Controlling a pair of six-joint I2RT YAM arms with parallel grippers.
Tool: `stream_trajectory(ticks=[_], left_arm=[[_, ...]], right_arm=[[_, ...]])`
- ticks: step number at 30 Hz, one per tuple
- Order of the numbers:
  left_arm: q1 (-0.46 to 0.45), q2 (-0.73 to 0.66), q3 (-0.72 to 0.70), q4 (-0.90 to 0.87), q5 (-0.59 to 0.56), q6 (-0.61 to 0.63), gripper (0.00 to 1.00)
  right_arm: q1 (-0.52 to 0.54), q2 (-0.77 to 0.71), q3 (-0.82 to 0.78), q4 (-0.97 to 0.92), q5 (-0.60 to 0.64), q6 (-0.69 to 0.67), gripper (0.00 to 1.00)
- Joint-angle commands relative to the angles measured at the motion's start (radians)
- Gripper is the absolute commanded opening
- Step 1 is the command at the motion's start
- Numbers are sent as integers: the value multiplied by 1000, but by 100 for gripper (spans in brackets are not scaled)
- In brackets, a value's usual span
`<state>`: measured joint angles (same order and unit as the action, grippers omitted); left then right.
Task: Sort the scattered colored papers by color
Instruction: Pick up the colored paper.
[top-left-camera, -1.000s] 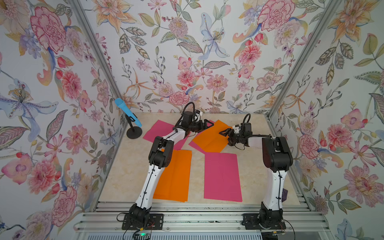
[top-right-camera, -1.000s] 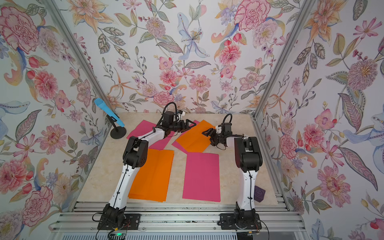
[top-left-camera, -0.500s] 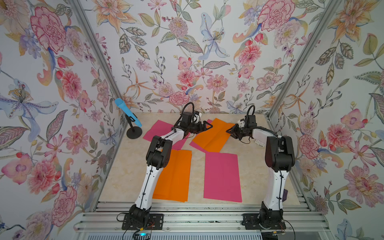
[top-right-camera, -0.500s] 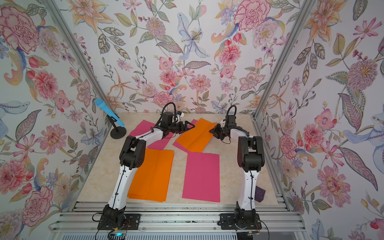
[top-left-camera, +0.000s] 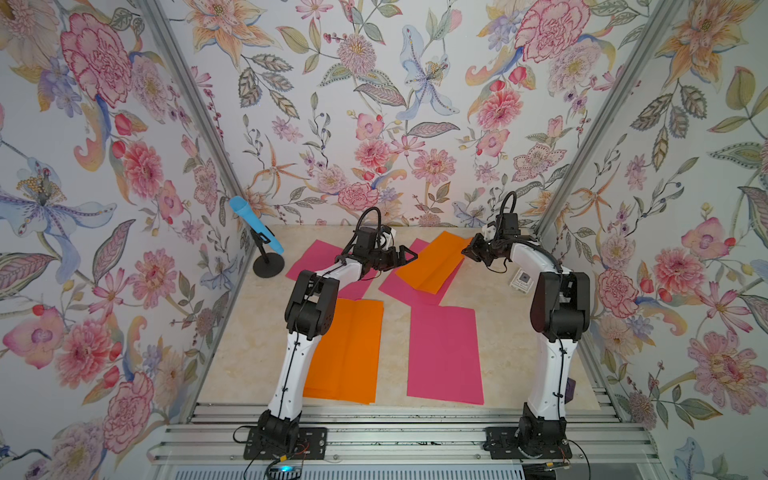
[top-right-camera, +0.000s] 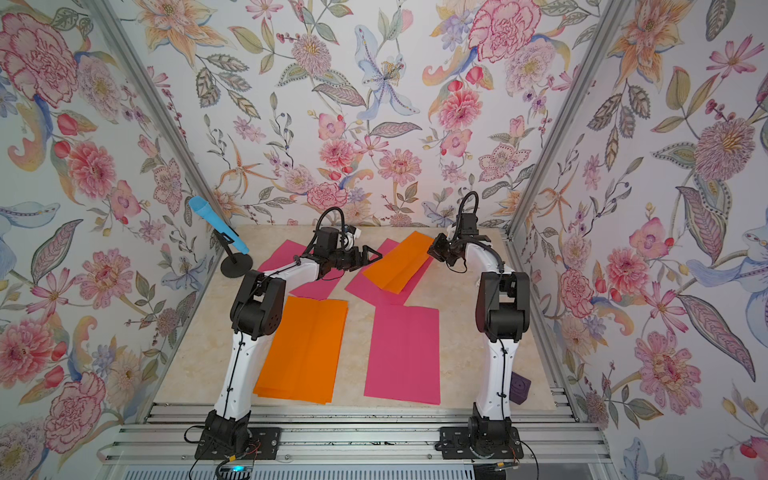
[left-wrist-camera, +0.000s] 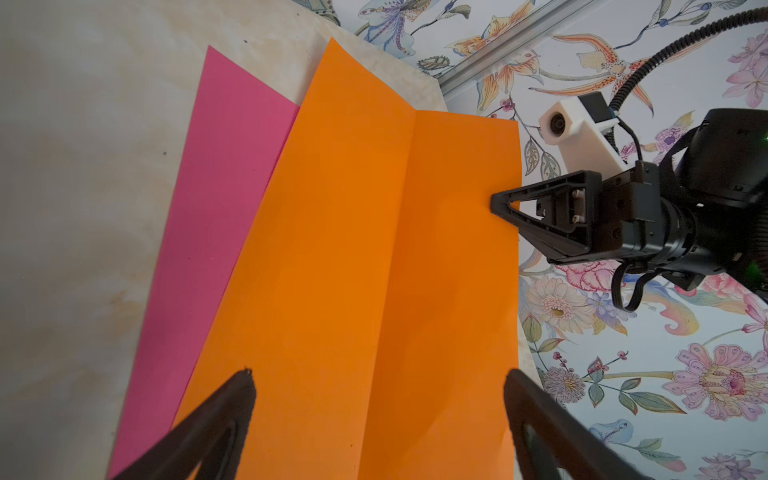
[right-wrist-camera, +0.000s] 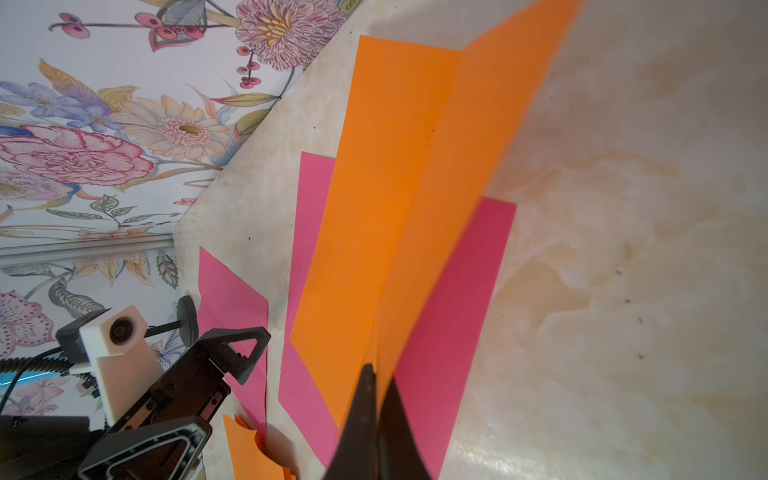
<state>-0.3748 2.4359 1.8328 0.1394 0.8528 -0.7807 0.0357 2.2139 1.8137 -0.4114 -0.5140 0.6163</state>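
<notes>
While pinched in closed jaws of right gripper (top-left-camera: 467, 251), creased bright orange paper sheet (top-left-camera: 432, 266) overlapping hot pink paper sheet (top-left-camera: 399, 287); left gripper (top-left-camera: 409, 256) jaws wide apart.

The left arm (top-left-camera: 291, 365) and the right arm (top-left-camera: 548, 365) both rise from the near edge, bend at the elbow and reach forward. Their wrists turn inward, so the two grippers face each other. The left gripper (left-wrist-camera: 378, 374) has its jaws wide apart. The right gripper (right-wrist-camera: 376, 382) has its jaws pressed together on the edge of the orange sheet (top-left-camera: 432, 266).
</notes>
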Motion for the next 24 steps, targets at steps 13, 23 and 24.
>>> stream_trajectory(ticks=[13, 23, 24], left_arm=[[46, -339, -323, -18, -132, 112, 96], [113, -743, -851, 159, -271, 39, 99], [119, -788, -887, 149, -287, 43, 99]], right_arm=[[107, -86, 220, -188, -82, -103, 1], [338, -202, 221, -187, -171, -82, 1], [361, -211, 228, -187, -174, -76, 1]])
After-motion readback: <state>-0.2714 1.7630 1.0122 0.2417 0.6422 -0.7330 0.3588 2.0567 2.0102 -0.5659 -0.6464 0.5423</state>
